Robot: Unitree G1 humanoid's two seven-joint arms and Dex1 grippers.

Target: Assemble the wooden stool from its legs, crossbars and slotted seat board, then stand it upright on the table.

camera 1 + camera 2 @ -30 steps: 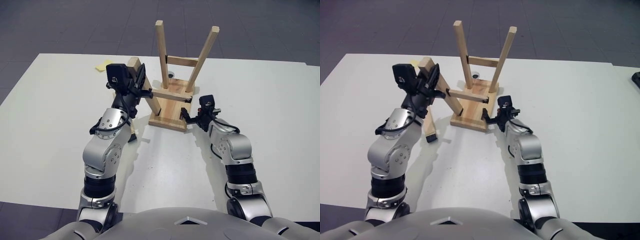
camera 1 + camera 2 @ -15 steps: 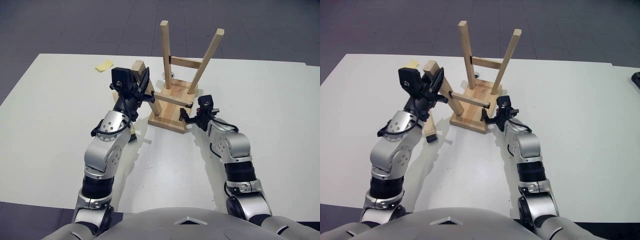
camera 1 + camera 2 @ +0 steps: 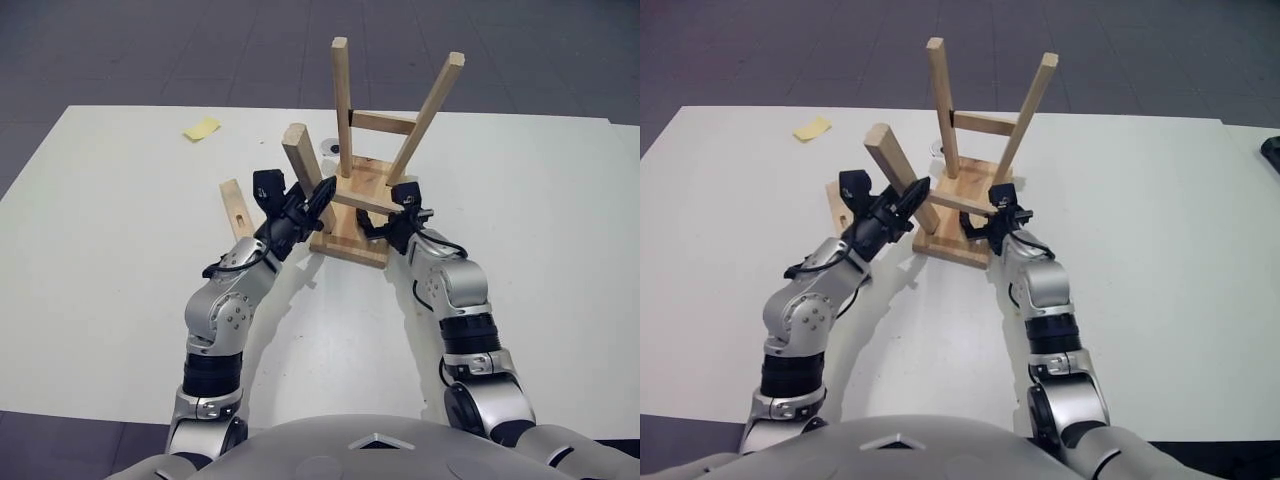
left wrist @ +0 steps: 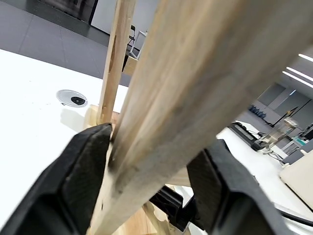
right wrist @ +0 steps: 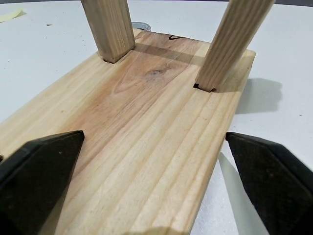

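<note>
White table (image 3: 120,250): left gripper (image 3: 318,203) clamps stool leg (image 3: 299,155); right gripper (image 5: 154,138) wide astride seat board (image 5: 146,93).

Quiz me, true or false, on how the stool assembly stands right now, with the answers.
1. Two far legs stand in the seat board, joined by a crossbar. True.
2. The left gripper holds a tilted leg. True.
3. The seat board rests on top of the legs. False: it lies flat on the table, legs pointing up.
4. The yellow note lies on the seat board. False: it lies on the table, apart, far left.
5. The right gripper is shut on a crossbar. False: it is open over the seat board.
</note>
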